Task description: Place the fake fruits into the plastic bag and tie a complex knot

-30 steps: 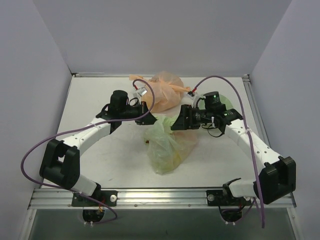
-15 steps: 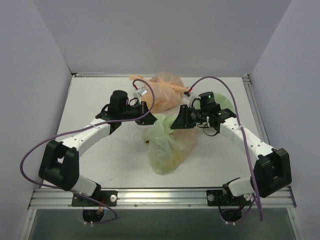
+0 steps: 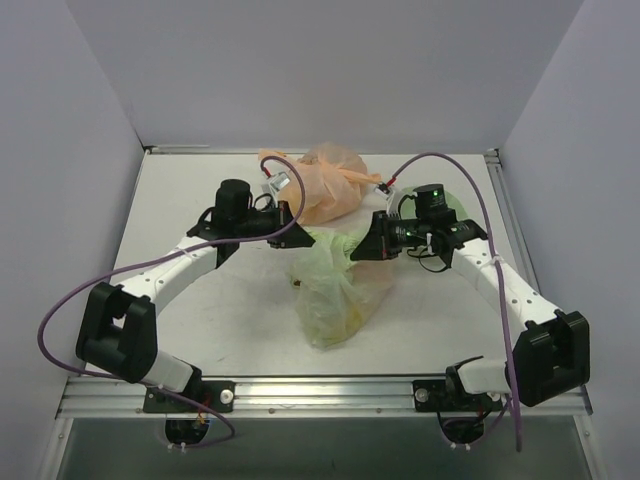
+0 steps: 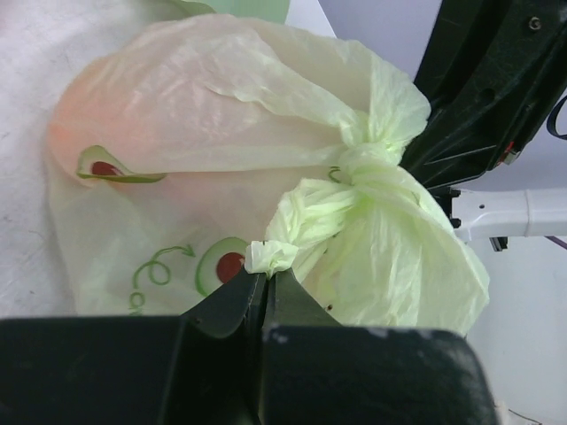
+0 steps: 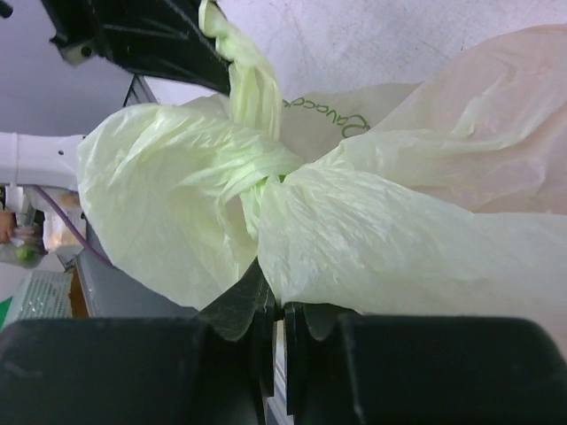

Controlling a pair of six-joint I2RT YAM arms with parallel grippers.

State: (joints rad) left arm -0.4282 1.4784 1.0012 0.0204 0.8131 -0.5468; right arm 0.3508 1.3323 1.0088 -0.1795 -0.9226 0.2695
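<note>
The plastic bag (image 3: 335,295) lay mid-table between my two arms, the fake fruits (image 3: 347,318) only a dim yellow blur inside it. Its knot (image 4: 359,164) sat at the far end, tails running left to right. My left gripper (image 4: 266,276) pinched one tail's tip. My right gripper (image 5: 275,305) was pressed together on the other tail. The right one seemed nearer the knot.

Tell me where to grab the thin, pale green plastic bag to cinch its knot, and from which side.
Grip the bunched handle tails beside the knot of the pale green plastic bag, one from each side. They are narrow twisted strands jaws can pinch; the left gripper and right gripper hold them so.
</note>
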